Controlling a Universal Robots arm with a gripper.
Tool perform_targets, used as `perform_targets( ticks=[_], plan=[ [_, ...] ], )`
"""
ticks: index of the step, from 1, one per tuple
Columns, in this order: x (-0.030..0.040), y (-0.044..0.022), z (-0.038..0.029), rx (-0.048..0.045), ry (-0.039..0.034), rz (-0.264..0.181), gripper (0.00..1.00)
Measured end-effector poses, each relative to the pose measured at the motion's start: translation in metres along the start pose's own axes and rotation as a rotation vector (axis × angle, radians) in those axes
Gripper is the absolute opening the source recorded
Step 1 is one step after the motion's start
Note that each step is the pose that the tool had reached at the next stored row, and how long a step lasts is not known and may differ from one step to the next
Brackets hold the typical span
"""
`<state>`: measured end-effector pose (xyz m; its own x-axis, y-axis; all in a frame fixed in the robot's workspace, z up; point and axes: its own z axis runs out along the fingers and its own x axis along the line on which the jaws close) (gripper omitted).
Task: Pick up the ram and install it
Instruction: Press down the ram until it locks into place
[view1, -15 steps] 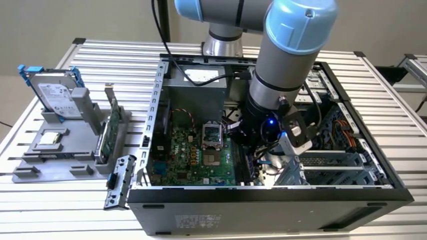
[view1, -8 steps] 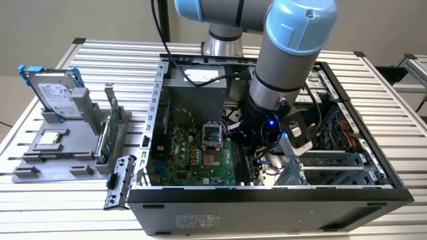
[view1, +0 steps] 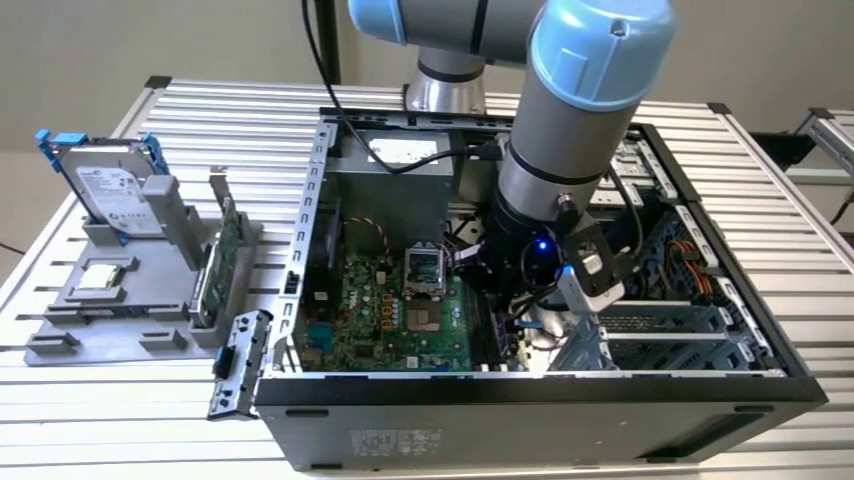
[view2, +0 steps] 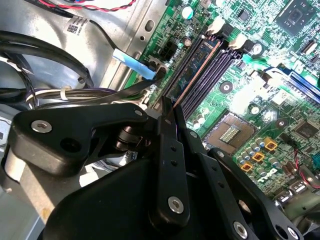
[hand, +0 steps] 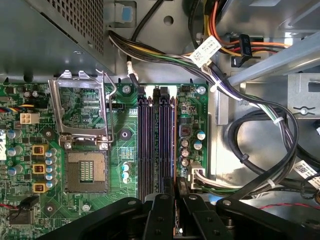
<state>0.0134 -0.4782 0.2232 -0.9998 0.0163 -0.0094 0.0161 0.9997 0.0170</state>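
The ram (view2: 192, 72) is pinched by the gripper (view2: 167, 112) and stood edge-up in 1 slot near the motherboard (view2: 235, 105) edge, inside the open case (view1: 534, 400).

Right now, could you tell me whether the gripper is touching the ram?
Touching. In the second wrist view the gripper pinches the near end of the ram with no gap, which stands on edge along the memory slots.
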Motion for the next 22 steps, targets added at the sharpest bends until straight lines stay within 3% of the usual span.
perform_targets(
  ticks=[22],
  plan=[
    [0.0002, -0.0001, 0.004, -0.0004, 0.0001, -0.009, 0.0]
  ],
)
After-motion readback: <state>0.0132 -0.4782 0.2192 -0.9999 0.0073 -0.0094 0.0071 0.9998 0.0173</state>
